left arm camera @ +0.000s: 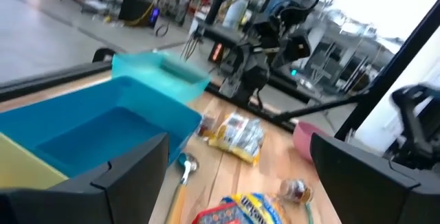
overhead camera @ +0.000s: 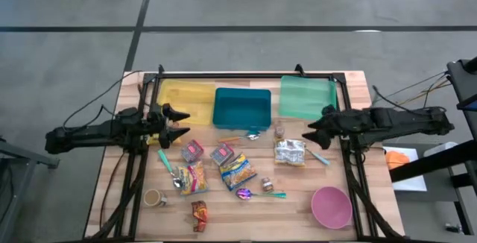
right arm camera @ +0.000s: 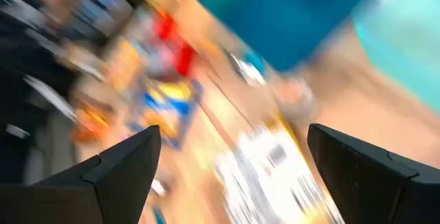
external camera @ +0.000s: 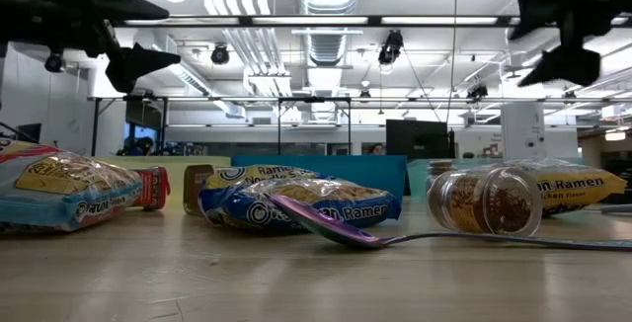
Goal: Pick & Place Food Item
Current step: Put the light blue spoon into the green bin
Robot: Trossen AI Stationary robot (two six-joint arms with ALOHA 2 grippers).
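Food items lie loose on the wooden table [overhead camera: 298, 213]: two blue-and-yellow ramen packets [overhead camera: 238, 171] [overhead camera: 192, 177], a silver packet [overhead camera: 289, 152], two small red boxes [overhead camera: 192, 150] [overhead camera: 222, 153], a small jar [overhead camera: 279, 130] and an orange snack packet [overhead camera: 200, 215]. My left gripper [overhead camera: 177, 124] hovers open over the table's left side, by the yellow tray [overhead camera: 186, 98]. My right gripper [overhead camera: 314, 129] hovers open over the right side, near the silver packet [right arm camera: 275, 162]. Both are empty and above the table in the low view [external camera: 133, 36] [external camera: 563, 26].
A teal bin [overhead camera: 242, 107] sits at the far middle between the yellow tray and a green tray [overhead camera: 305, 98]. A pink bowl [overhead camera: 332, 206], a cup [overhead camera: 154, 197], a purple spoon [overhead camera: 246, 194] and other spoons [overhead camera: 168, 165] lie among the food.
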